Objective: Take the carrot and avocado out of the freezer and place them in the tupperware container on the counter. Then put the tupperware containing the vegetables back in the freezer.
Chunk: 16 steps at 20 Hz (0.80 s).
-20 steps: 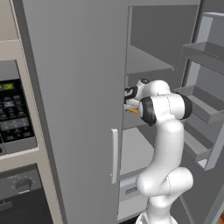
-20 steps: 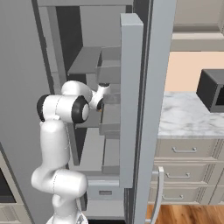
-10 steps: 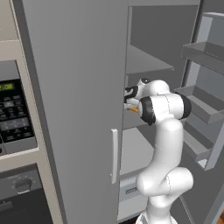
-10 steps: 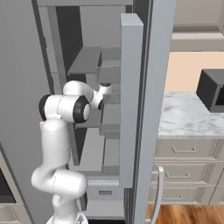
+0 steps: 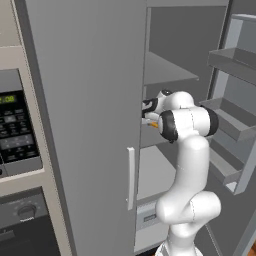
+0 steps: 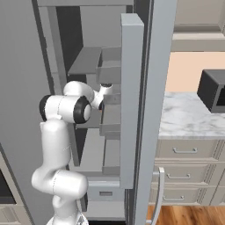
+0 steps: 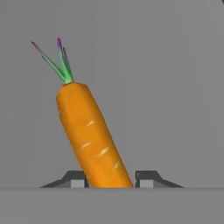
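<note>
An orange carrot (image 7: 89, 131) with a green top lies on a grey shelf inside the open freezer (image 5: 85, 100). Its thick lower end sits between the two fingertips of my gripper (image 7: 109, 179), which press close on both sides. In the left base view the gripper (image 5: 146, 112) reaches into the middle shelf behind the edge of the closed door, with a bit of the carrot (image 5: 154, 124) showing under it. In the right base view the hand (image 6: 105, 90) is partly hidden by the open door's bins. The marble counter (image 6: 184, 118) lies to the right. The avocado and the tupperware container are out of view.
The open freezer door with its grey bins (image 5: 235, 125) stands on the arm's right. A black microwave (image 5: 15, 130) and oven sit left of the freezer. A dark appliance (image 6: 213, 90) stands on the counter above drawers (image 6: 182, 151).
The fingers have closed in from wide open onto the carrot. The arm has hardly moved.
</note>
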Motion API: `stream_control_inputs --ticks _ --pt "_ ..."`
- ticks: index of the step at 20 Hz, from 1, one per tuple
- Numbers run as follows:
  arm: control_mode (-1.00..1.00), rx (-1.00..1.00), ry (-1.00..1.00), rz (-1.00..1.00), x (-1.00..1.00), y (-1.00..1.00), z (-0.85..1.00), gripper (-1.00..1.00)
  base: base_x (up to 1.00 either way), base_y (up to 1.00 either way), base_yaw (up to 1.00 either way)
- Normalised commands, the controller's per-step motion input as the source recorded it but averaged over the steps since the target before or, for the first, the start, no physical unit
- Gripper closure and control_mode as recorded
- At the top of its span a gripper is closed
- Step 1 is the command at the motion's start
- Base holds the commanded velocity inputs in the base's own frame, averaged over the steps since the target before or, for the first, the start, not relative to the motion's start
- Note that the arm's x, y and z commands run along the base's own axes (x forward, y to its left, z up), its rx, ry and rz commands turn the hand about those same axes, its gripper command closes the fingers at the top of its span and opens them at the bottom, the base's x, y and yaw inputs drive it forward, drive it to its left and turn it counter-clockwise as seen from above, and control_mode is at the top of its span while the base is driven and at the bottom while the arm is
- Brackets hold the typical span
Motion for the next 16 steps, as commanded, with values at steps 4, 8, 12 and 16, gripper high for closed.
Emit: stream_control_inputs --ticks 4,8,12,16 --pt "-1.0 0.0 -0.04 0.0 -0.16 0.0 -0.05 1.0 0.0 0.0 0.0" --pt "-1.0 0.0 -0.02 0.04 -0.23 0.0 0.1 1.0 0.0 0.0 0.0" --pt "-1.0 0.0 0.0 0.09 -0.61 0.0 0.27 1.0 0.0 0.0 0.0" --pt "-1.0 -0.01 0.0 0.06 -0.65 0.0 0.4 1.0 0.0 0.0 0.0"
